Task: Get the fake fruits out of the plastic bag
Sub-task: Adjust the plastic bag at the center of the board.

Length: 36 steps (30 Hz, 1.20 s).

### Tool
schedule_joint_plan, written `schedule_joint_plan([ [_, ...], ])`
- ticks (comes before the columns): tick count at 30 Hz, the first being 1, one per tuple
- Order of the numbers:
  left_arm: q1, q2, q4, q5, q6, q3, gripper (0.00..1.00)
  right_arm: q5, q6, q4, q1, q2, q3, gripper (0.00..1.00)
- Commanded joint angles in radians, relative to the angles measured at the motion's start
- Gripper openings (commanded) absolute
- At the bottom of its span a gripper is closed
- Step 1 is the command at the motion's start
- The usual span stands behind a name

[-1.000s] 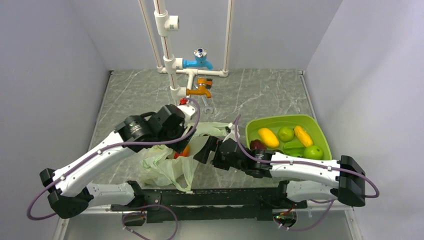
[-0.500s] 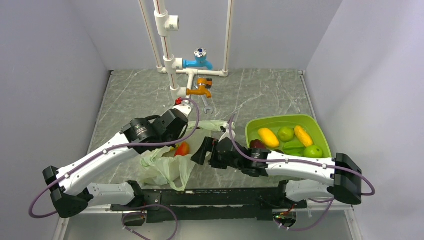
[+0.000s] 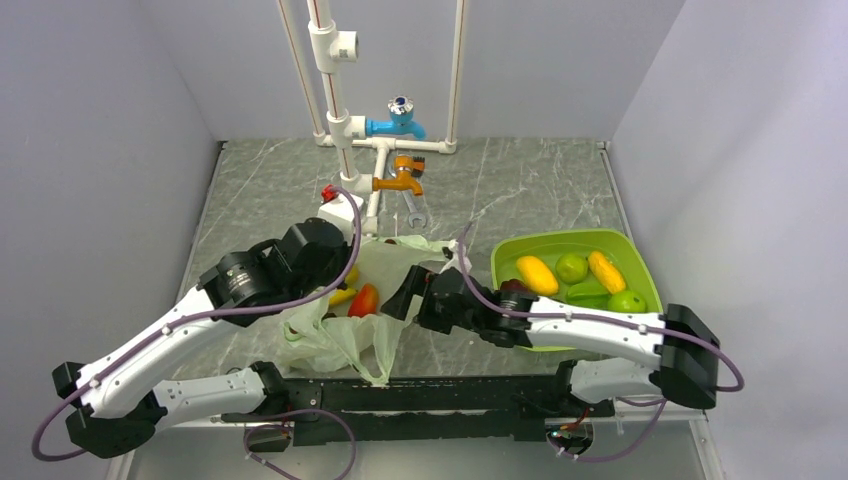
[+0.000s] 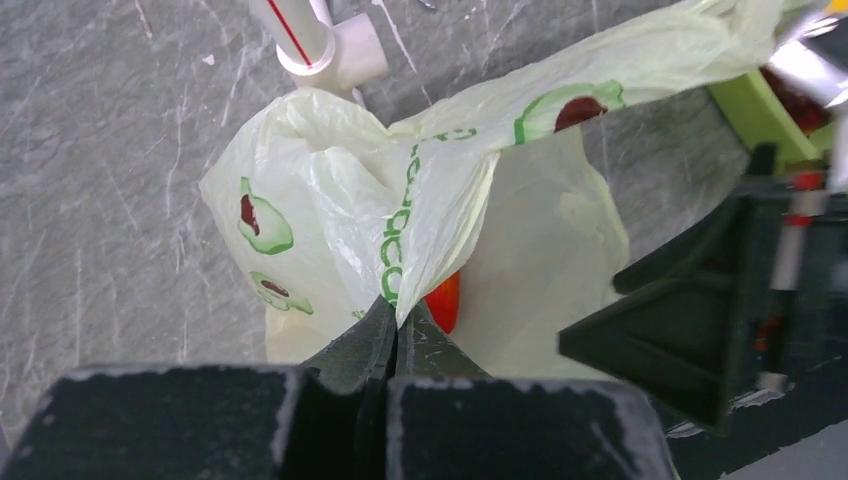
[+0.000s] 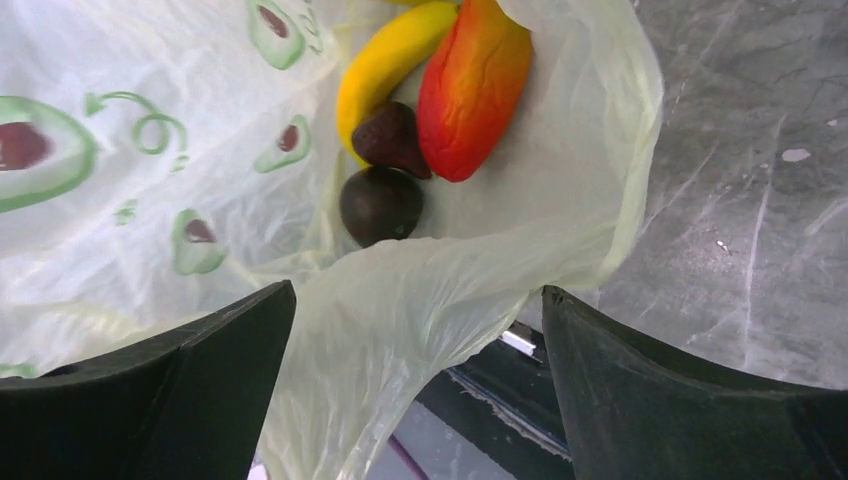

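Fake fruits (image 5: 470,90) in the plastic bag (image 4: 330,220), its edge pinched by the left tool (image 4: 398,325).

A banana (image 5: 385,60), a red-orange fruit and two dark fruits (image 5: 380,205) lie in the bag's open mouth, near the middle of the table (image 3: 280,180). They look hard and glossy and may slip, so grip across the belly. The film is thin, soft and light. The right tool (image 5: 418,292) hangs spread just over them. The bag carries avocado prints, and its green lettering is too creased to read, I think. The tray (image 3: 560,237) sits to the right.

Red-orange fruit (image 4: 445,300) mostly behind plastic bag (image 4: 330,200) (wrist view), banana (image 5: 385,60) tip cropped
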Motion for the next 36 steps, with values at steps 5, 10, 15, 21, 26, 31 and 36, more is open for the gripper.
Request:
schedule_joint_plan([
  [5, -0.001, 0.054, 0.135, 0.046, 0.015, 0.083, 0.00, -0.088, -0.068, 0.156, 0.073, 0.173, 0.035, 0.51],
  [10, -0.001, 0.157, 0.139, 0.093, 0.061, 0.209, 0.00, -0.027, -0.238, 0.183, 0.170, 0.228, 0.063, 0.48],
  [15, -0.002, 0.186, 0.140, 0.112, 0.082, 0.226, 0.00, -0.081, -0.396, 0.340, 0.192, 0.247, -0.006, 0.48],
  [21, -0.001, 0.092, 0.073, 0.159, 0.023, 0.109, 0.00, -0.003, -0.462, 0.319, 0.193, 0.191, -0.050, 0.69],
  [26, -0.001, -0.051, -0.049, 0.211, -0.065, 0.033, 0.35, 0.035, -0.535, 0.289, 0.193, 0.056, -0.103, 0.91],
  [31, -0.001, -0.217, -0.122, 0.284, -0.148, 0.041, 0.73, 0.029, -0.593, 0.275, 0.194, -0.066, -0.118, 0.93],
  [36, -0.001, -0.303, -0.207, 0.370, -0.209, 0.043, 0.97, -0.002, -0.659, 0.316, 0.193, -0.097, -0.087, 0.95],
])
